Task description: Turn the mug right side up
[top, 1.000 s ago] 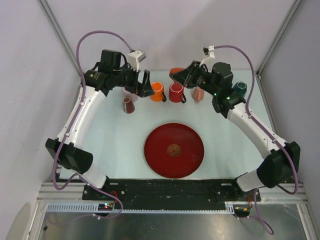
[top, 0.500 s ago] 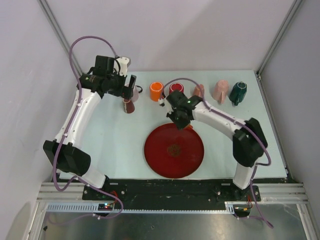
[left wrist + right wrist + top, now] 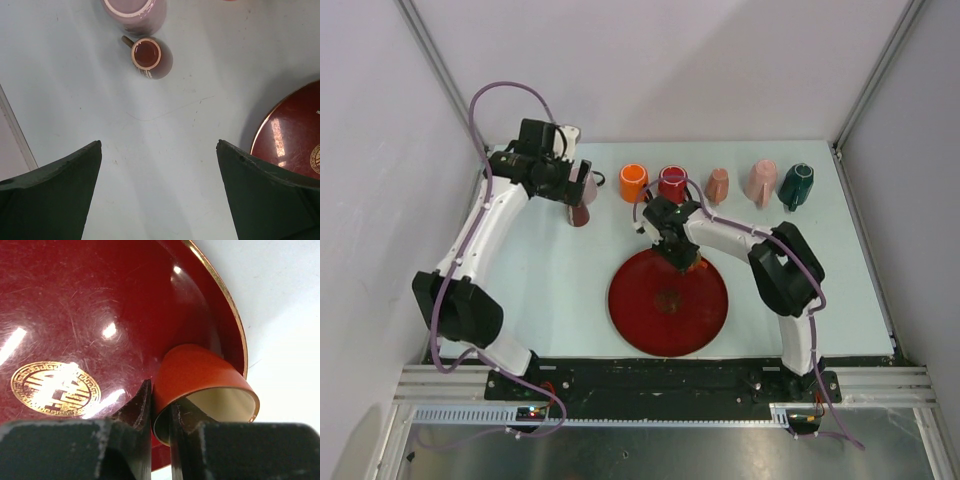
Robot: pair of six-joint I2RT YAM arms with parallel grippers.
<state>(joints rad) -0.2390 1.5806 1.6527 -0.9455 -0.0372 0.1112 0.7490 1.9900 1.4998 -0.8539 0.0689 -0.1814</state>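
My right gripper (image 3: 680,254) is shut on the rim of an orange-red mug (image 3: 200,375), with one finger inside and one outside. The mug is tilted, its cream inside facing the wrist camera, and sits low at the far edge of the dark red plate (image 3: 650,320). In the top view only a sliver of the mug (image 3: 691,263) shows under the gripper. My left gripper (image 3: 578,182) is open and empty at the back left. In the left wrist view this gripper (image 3: 158,145) hangs above bare table.
A small brown mug (image 3: 579,212) stands upside down by a pink mug (image 3: 135,7) at the back left. A row of mugs lines the back: orange (image 3: 633,182), red (image 3: 672,183), small pink (image 3: 718,184), pink (image 3: 760,182) and dark green (image 3: 796,185).
My right arm has swung from the back row down to the plate's far edge with the orange-red mug in its grip. My left gripper has shifted slightly near the back left mugs.
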